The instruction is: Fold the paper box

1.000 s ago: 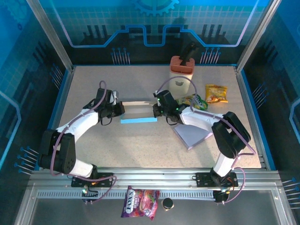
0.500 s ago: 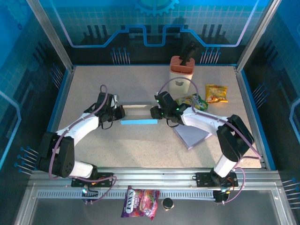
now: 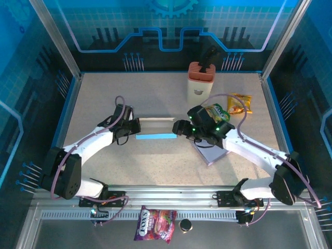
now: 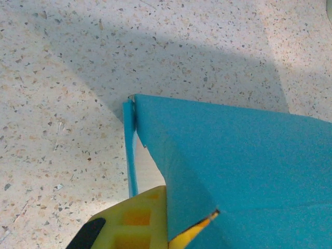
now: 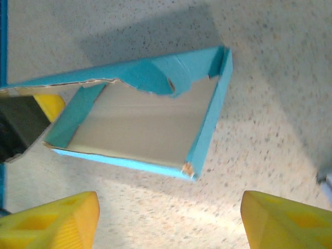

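The left tool (image 3: 135, 126) pinches the left end of the box (image 3: 155, 129); the right tool (image 5: 168, 210) stands spread, just clear of its other end.

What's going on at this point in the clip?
Two arms are working on a blue paper box in the middle of the table. The left end effector is shut on the box's left end, holding it. The right end effector is open at the right end, gripping nothing. The box is partly formed: walls stand around its base, but one long wall curls inward, so the folding isn't finished.
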Available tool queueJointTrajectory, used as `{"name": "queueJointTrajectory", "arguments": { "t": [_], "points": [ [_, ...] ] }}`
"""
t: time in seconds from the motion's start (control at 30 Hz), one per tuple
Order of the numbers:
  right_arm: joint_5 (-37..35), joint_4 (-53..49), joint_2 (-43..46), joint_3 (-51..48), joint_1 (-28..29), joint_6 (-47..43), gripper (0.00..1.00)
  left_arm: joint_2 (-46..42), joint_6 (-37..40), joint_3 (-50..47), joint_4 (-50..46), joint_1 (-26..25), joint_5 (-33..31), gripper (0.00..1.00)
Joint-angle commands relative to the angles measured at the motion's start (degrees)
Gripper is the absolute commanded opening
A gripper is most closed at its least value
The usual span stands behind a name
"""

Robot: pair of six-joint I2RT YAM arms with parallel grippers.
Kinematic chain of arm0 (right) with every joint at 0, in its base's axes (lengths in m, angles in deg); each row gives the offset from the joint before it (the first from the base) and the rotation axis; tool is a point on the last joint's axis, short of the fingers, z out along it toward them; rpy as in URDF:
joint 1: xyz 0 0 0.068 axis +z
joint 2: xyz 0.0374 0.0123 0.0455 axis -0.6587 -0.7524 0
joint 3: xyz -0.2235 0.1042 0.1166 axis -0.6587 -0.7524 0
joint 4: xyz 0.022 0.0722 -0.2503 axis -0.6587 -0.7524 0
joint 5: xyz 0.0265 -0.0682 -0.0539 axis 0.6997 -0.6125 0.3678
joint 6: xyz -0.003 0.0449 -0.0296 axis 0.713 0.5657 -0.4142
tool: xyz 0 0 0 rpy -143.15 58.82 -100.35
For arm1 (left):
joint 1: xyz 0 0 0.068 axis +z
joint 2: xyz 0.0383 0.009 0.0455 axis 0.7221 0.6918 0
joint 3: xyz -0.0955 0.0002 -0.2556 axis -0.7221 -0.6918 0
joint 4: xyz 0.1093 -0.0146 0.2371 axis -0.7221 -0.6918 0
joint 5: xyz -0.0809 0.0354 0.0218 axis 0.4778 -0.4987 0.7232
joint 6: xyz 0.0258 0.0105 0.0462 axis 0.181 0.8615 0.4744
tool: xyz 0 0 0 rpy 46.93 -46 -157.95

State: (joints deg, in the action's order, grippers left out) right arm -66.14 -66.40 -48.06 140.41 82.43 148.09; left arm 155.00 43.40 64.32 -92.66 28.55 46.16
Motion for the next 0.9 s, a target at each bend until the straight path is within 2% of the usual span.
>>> {"name": "queueJointTrajectory", "arguments": {
  "t": [0.0, 0.1, 0.23, 0.33, 0.63, 0.87],
  "points": [
    [-3.99, 3.76, 4.76, -1.89, 3.0, 21.32, 0.7, -2.07, -1.88, -1.71, -1.97, -1.25, -2.15, 0.0],
    [-12.26, 9.12, 4.31, -1.86, 6.92, 35.31, 0.7, -2.75, -2.72, -2.39, -1.68, -2.24, -3.43, 0.0],
    [-13.14, 14.46, -2.01, 1.91, 7.14, 44.85, 0.7, -3.93, -3.81, -3.6, -0.94, -3.63, -4.71, 0.0],
    [-10.41, 14.5, -7.13, 4.92, 6.76, 49.38, 0.67, -4.47, -4.32, -4.42, -0.33, -4.3, -5.31, 0.0],
    [-7.35, 13.77, -15.02, 9.86, 6.57, 54.47, 0.54, -4.75, -5.11, -5.02, 0.27, -5.39, -5.84, 0.0],
    [-4.31, 15.26, -17.55, 8.72, 5.28, 56.45, 0.37, -4.33, -4.9, -4.94, 0.65, -5.63, -5.87, 0.0]
  ]
}}
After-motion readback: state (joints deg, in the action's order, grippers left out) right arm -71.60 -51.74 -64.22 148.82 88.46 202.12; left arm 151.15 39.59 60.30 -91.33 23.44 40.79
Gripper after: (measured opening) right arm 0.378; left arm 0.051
